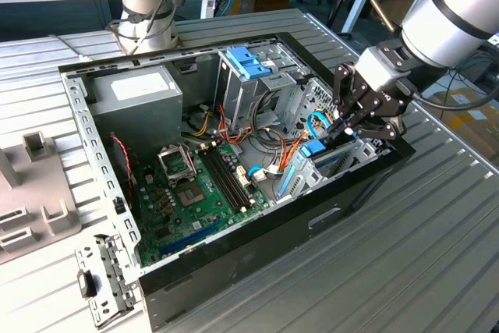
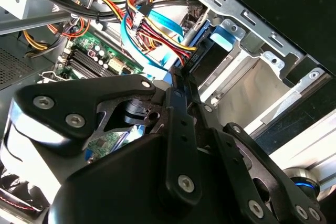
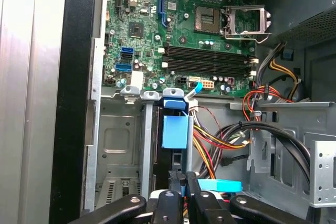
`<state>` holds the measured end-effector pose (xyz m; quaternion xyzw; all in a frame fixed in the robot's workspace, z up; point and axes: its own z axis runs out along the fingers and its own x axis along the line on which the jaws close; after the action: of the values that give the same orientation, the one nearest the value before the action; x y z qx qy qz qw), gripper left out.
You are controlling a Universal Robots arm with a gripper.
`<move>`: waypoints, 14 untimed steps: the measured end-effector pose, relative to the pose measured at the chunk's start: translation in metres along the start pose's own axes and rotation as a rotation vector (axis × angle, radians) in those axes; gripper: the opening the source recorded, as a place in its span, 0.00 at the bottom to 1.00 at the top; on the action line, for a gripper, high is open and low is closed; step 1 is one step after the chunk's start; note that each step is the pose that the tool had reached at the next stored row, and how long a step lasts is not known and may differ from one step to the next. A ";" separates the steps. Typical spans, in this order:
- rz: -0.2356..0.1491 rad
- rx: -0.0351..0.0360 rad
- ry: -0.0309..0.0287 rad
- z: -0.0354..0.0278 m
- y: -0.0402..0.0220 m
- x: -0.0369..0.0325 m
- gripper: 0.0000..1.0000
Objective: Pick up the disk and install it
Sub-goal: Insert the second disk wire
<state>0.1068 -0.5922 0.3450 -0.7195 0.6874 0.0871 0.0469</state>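
The disk (image 3: 174,132) stands on edge in the drive bay (image 3: 118,145) at the front corner of the open case (image 1: 234,259), on the exterior view's right. Its long axis runs down into the bay, with the blue rail uppermost. In the first wrist view the claw (image 3: 183,184) is seen directly over the disk's upper edge, its fingers (image 3: 175,181) pressed together on that edge, apparently pinching it; the disk therefore lies straight below the claw, in line with the approach. In the exterior view the claw (image 1: 343,126) hangs at the bay. Cables (image 3: 220,140) are bundled just beside the disk, the motherboard (image 3: 178,30) beyond. The case rests on a ribbed worktop (image 1: 437,255).
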 end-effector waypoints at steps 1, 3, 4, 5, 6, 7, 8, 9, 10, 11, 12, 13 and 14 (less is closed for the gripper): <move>0.000 0.0000 0.0001 0.0000 0.0000 0.0001 0.16; 0.000 -0.0001 0.0000 0.0011 -0.0001 0.0004 0.16; 0.000 -0.0007 0.0000 0.0019 -0.0002 0.0006 0.16; 0.000 -0.0011 0.0000 0.0029 -0.0003 0.0008 0.16; 0.000 -0.0015 0.0000 0.0040 -0.0003 0.0010 0.16; 0.000 -0.0018 0.0002 0.0046 -0.0004 0.0011 0.16; 0.000 -0.0020 0.0004 0.0052 -0.0004 0.0013 0.16; 0.000 -0.0020 0.0003 0.0054 -0.0004 0.0013 0.16; 0.000 -0.0020 0.0002 0.0054 -0.0004 0.0014 0.16; 0.000 -0.0020 0.0000 0.0056 -0.0005 0.0014 0.16; 0.000 -0.0020 0.0000 0.0056 -0.0004 0.0014 0.16; 0.000 -0.0020 0.0000 0.0056 -0.0004 0.0014 0.16; 0.000 -0.0019 -0.0008 0.0060 -0.0005 0.0015 0.16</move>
<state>0.1070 -0.5925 0.3389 -0.7194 0.6874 0.0880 0.0465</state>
